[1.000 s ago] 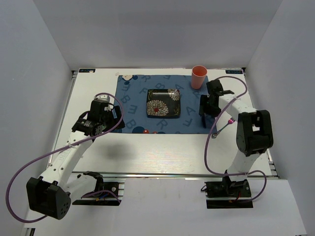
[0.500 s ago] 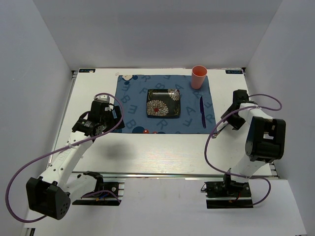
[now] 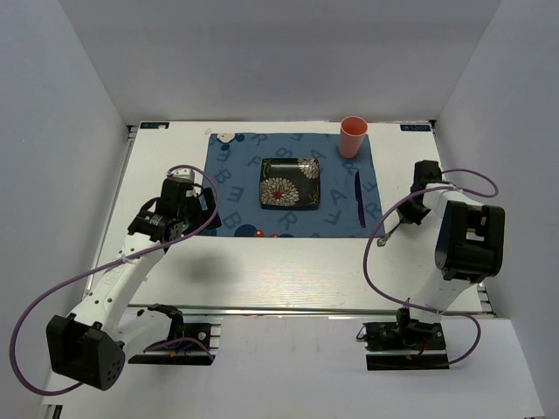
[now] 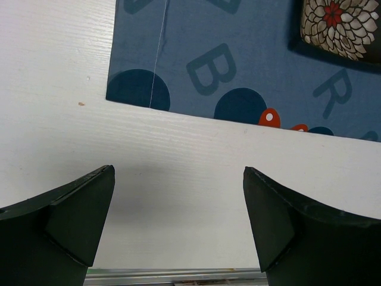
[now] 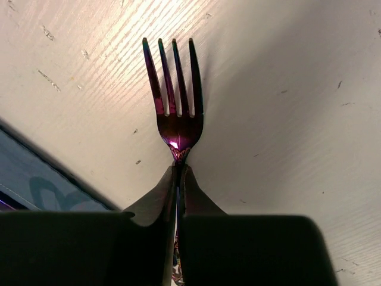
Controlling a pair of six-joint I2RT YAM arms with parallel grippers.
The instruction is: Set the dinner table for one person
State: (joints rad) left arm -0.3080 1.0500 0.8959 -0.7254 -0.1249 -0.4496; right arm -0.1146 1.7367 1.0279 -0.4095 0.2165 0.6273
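The white dinner table carries a blue letter-printed mat. On the mat sit a black floral plate, a pink cup at its far right corner, and a dark knife along its right side. A purple iridescent fork lies on the bare table right of the mat, tines pointing away from the wrist camera. My right gripper is shut on the fork's handle just behind its neck. My left gripper hovers open over the table near the mat's near left corner, holding nothing.
A metal rail runs along the near edge of the table. Grey walls close in the left, right and far sides. Purple cables loop beside both arms.
My right arm left the knife lying on the mat, swung right to the fork on the bare table, and its jaws closed on the fork's handle. The left arm stayed still.
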